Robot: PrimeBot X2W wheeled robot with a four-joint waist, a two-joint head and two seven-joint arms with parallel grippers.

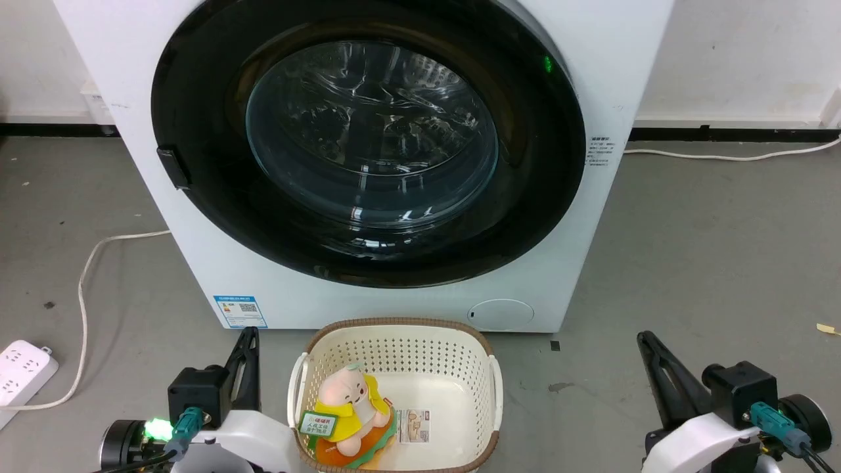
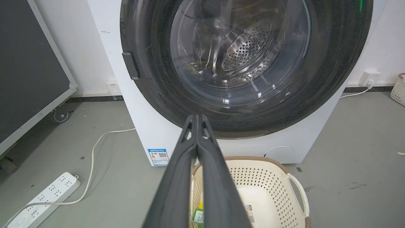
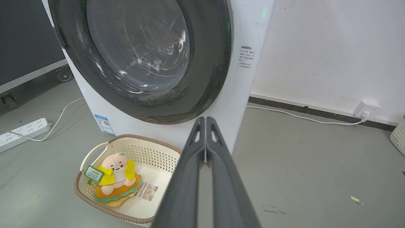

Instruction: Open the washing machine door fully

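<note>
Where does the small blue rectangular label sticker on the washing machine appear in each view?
Head view: small blue label sticker, below centre, left.
Left wrist view: the label, below centre, slightly left.
Right wrist view: the label, left, near mid-height.
Shared landmark: cream perforated plastic basket, just lower right of the label everywhere.
</note>
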